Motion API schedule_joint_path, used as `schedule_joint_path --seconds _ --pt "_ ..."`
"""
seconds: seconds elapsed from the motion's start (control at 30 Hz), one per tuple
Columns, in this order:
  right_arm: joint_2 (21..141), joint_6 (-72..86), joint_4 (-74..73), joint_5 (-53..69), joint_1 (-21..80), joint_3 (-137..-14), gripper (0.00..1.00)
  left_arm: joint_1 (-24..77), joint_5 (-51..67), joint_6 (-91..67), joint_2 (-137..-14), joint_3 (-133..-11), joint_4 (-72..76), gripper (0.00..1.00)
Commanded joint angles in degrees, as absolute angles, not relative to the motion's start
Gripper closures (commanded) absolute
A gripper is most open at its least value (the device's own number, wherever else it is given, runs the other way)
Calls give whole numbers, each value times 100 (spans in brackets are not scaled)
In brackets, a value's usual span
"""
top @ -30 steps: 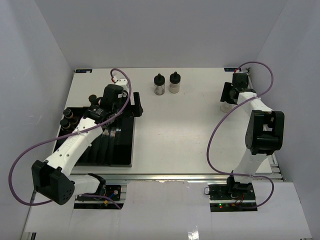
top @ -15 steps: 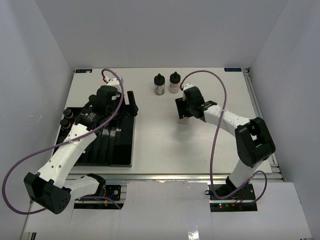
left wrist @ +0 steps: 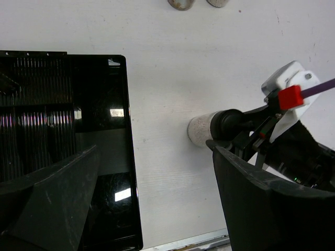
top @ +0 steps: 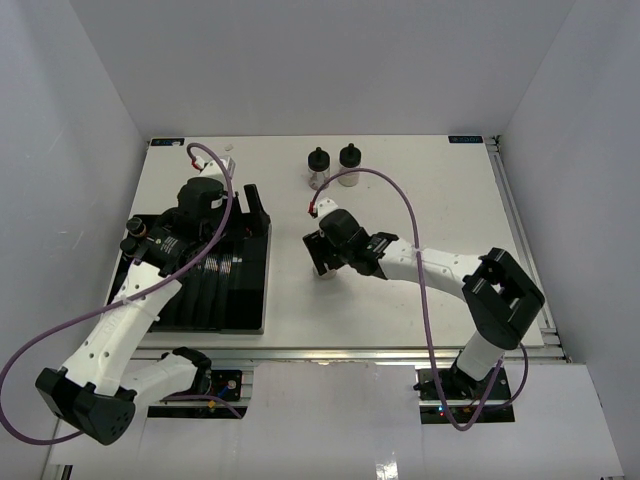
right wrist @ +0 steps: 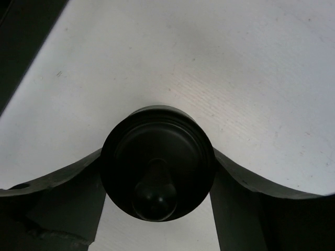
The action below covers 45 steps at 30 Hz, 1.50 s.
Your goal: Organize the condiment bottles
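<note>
A squat condiment bottle [top: 321, 270] with pale powder and a black cap [right wrist: 157, 162] is at mid-table, just right of the tray. My right gripper [top: 324, 252] is shut on it, with fingers [right wrist: 63, 191] pressed on both sides of the cap. In the left wrist view the same bottle [left wrist: 201, 130] shows its pale body. Two more black-capped bottles [top: 318, 168] [top: 349, 164] stand at the back centre. Slim bottles [top: 136, 229] sit in the tray's far-left slots. My left gripper [top: 254, 203] [left wrist: 154, 149] hangs open and empty over the tray's right edge.
The black slotted tray [top: 240, 295] [left wrist: 104, 104] lies at the left, its right edge a short way from the held bottle. White walls enclose the table on three sides. Purple cables loop off both arms.
My right arm has swung from the far right corner leftward to mid-table, carrying the squat bottle. The left arm has shifted a little to the left over the tray.
</note>
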State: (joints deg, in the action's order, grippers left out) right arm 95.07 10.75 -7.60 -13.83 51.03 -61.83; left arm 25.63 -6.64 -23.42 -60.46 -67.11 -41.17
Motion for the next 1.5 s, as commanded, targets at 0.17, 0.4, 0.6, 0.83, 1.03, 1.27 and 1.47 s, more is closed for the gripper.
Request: schedule_joint_path --seconds 0.17,0.4,0.6,0.83,1.03,1.27,1.47 --pt "8857 1264 -1579 -2268 5293 -6652 4 2558 -157 -2091 -5960 -6934 -4202 2" --pt "7756 1123 -2010 -2623 5252 -6765 2 2576 519 -1962 -6323 -7256 -4403 2" --pt "6428 1028 -2311 -2935 5062 -6662 2 2856 562 -1986 -6933 -7480 -4351 2" --pt "5637 980 -2474 -3006 4688 -6420 2 4036 -281 -2079 -7917 -7928 -4407 2" --pt "5306 885 -2511 -3044 4559 -6211 3 4325 -293 -2106 -8598 -8092 -4204 2" --pt "5029 753 -2505 -3084 4439 -6092 4 4705 -614 -2109 -9540 -8453 -4297 2" --pt "4747 633 -2505 -3260 4421 -6021 4 4781 -791 -2188 -10036 -8621 -4220 2"
